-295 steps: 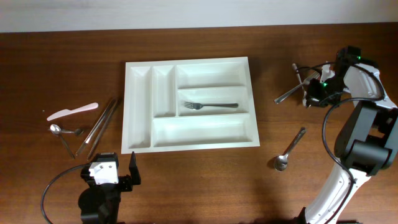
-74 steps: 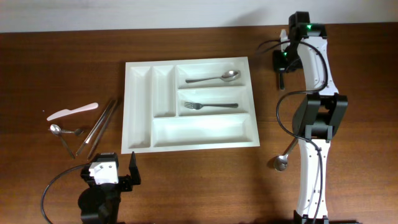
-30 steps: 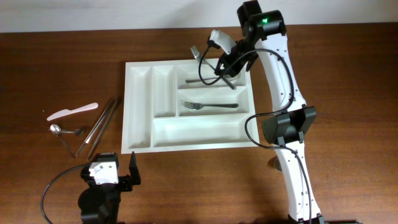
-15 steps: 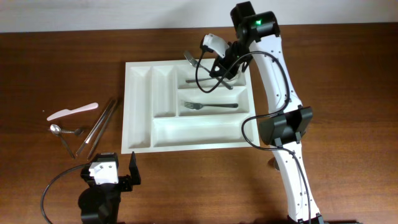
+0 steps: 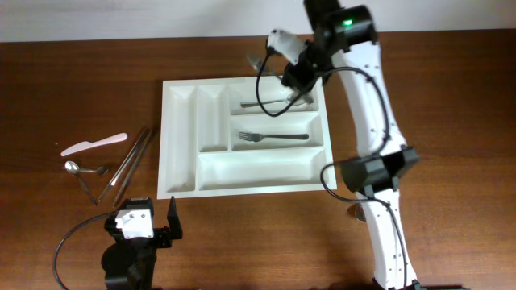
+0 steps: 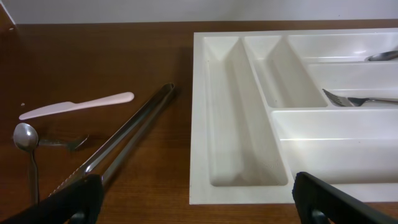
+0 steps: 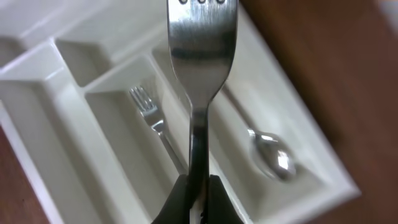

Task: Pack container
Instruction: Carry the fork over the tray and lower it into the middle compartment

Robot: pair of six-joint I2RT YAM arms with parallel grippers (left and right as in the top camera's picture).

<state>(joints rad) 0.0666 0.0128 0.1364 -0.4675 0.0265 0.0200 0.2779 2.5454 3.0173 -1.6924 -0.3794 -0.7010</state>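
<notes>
- Table [image 5: 81,80]: brown wood.
- Cutlery tray [image 5: 258,171]: white, five compartments, at the table's centre.
- Right gripper [image 7: 198,193]: pinching the held fork [image 7: 202,37] by its handle above the tray's far right part. Only its wrist view shows the grip. Half a second ago it was nearer the tray's middle.
- Left gripper [image 6: 196,180]: fingers spread wide, empty, by the tray's near left corner.
- Tongs [image 5: 129,161], pink knife [image 5: 93,145], small spoon [image 5: 76,171]: left of the tray, outside the right wrist view.
- Spoon [image 5: 274,102]: top long compartment.
- Second fork [image 5: 270,135]: middle long compartment.

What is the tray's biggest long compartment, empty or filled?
Empty: the container's bottom compartment shows only bare white floor.
</notes>
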